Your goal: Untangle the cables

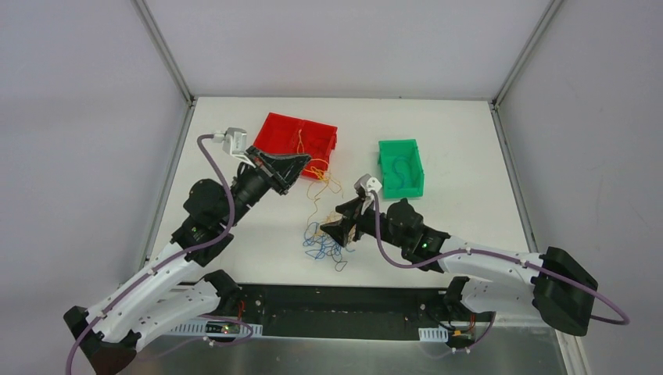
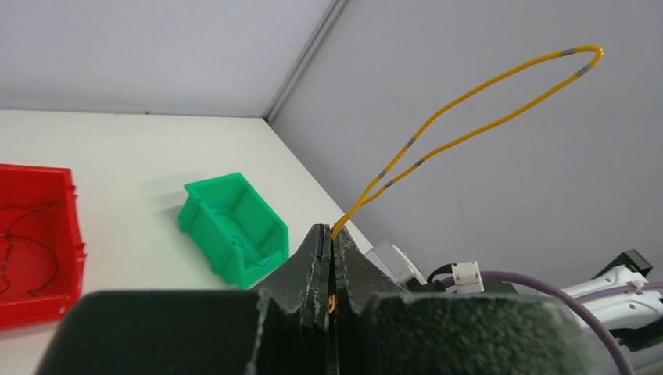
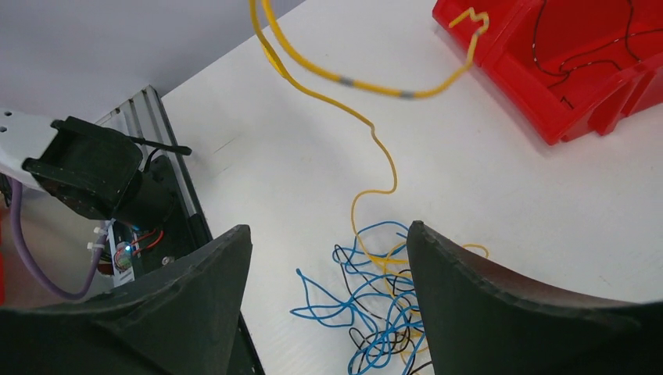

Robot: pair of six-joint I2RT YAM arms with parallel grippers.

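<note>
A tangle of thin blue, dark and yellow cables (image 1: 324, 246) lies on the white table near the front middle; it also shows in the right wrist view (image 3: 383, 305). My left gripper (image 1: 305, 162) is shut on a yellow cable (image 1: 322, 187) that runs down to the tangle. In the left wrist view the gripper (image 2: 330, 230) pinches this yellow cable (image 2: 485, 94), whose loop sticks out past the tips. My right gripper (image 1: 334, 226) hovers open and empty well above the tangle, its fingers (image 3: 195, 297) pointing nearly level. The yellow cable (image 3: 336, 78) rises away from the tangle.
A red bin (image 1: 301, 134) at the back middle holds thin dark wires (image 3: 594, 47). A green bin (image 1: 401, 168) to its right holds a blue wire (image 1: 399, 173). The black base rail (image 1: 336, 305) runs along the table's near edge.
</note>
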